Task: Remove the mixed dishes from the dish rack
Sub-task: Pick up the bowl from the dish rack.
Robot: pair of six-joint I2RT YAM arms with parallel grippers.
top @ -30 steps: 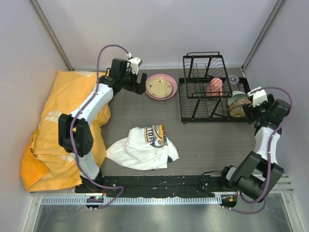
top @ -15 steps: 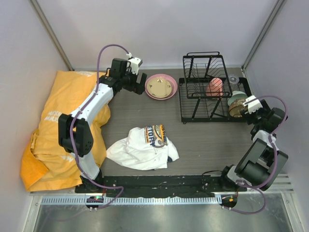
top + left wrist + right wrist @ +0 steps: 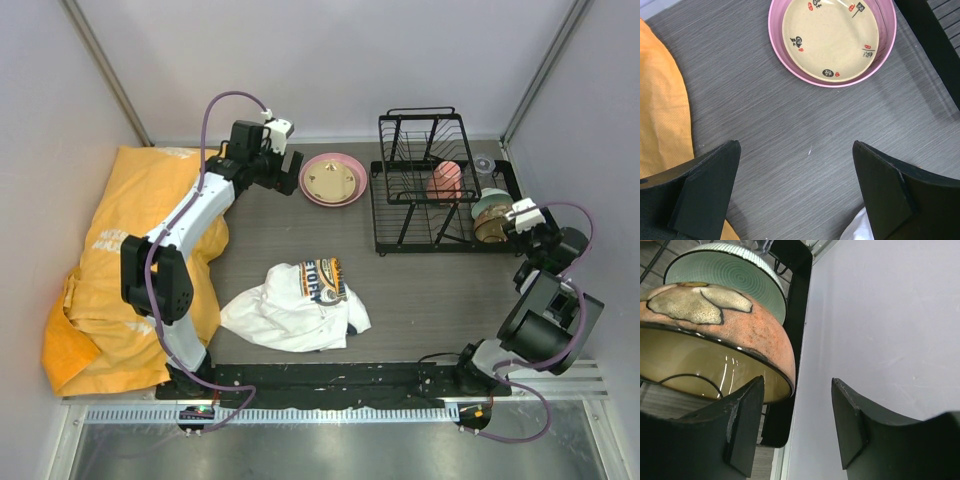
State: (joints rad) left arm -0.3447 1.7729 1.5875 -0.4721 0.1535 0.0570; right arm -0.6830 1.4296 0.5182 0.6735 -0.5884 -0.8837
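The black dish rack (image 3: 405,213) stands at the back right. In it are a pink mug (image 3: 445,181), a clear glass (image 3: 484,163), a mint-green bowl (image 3: 489,203) and a tan bowl (image 3: 491,229), both bowls on edge. My right gripper (image 3: 513,222) is open at the tan bowl (image 3: 715,335): one finger (image 3: 742,427) is in front of its hollow, the other outside, the rim's right edge between them. The mint-green bowl (image 3: 725,275) stands just behind it. My left gripper (image 3: 795,165) is open over bare table, near the pink plate (image 3: 780,40) holding the cream patterned plate (image 3: 832,40).
The rack's black end frame (image 3: 799,315) and the grey side wall (image 3: 880,315) lie close to my right gripper (image 3: 797,382). A white printed T-shirt (image 3: 298,295) lies mid-table. An orange cloth (image 3: 105,270) covers the left side.
My right gripper has swung in onto the tan bowl's rim and its jaws have narrowed. The left arm has not moved.
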